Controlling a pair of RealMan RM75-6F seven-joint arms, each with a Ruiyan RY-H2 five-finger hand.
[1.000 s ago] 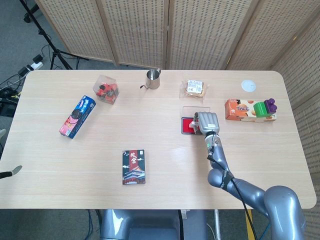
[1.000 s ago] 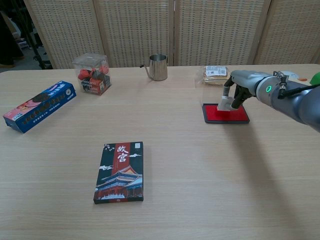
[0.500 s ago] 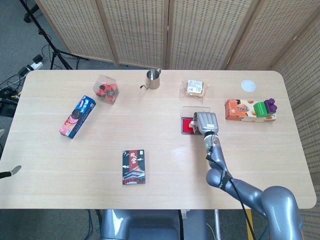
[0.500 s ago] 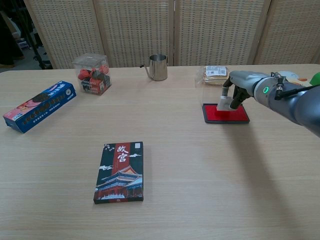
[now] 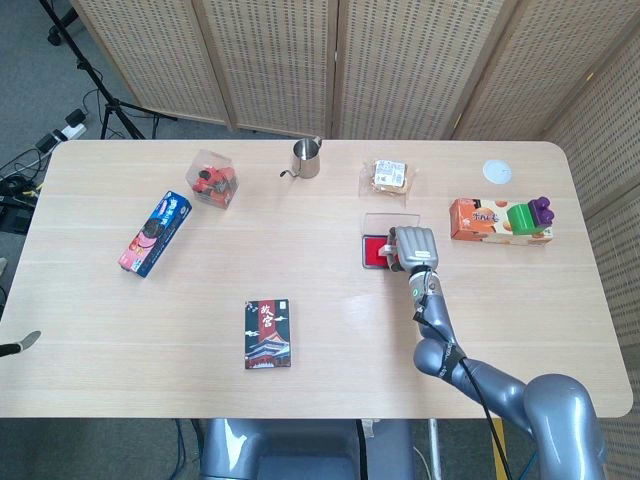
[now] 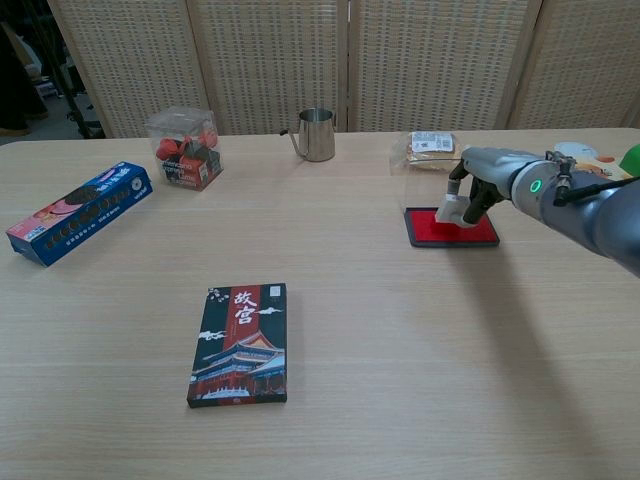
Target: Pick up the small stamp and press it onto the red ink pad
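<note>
The right robot hand (image 6: 478, 190) has its fingers closed around the stamp (image 6: 452, 206), holding it over the pad (image 6: 450, 229). In the chest view the stamp's base looks at or just above the red face, over its middle; whether it touches cannot be told. The left robot hand is out of the chest view, but its fingertips show at the left edge of the head view.

To do this step well, I judge the stamp should go straight down with its face flat to the ink, so the whole face takes colour. A tilt would ink one edge only. The press should be light and brief, since the pad is a shallow tray that could slide on the smooth surface (image 5: 330, 320) under a sideways push. The lift should then be vertical, so the pad is not dragged along.

As for room, the pad's clear lid (image 5: 392, 222) lies just beyond the robot hand, touching the pad's far edge, and a snack bag (image 5: 388, 176) sits further beyond that. To the robot hand's right, well apart, stands an orange box (image 5: 485, 220) with a green and purple toy (image 5: 530, 214) on it. The surface nearer the robot and to the robot hand's left is open, with a steel cup (image 5: 306, 158) and a dark box (image 5: 268, 333) far off, so retreat toward the robot looks the safest way out.
</note>
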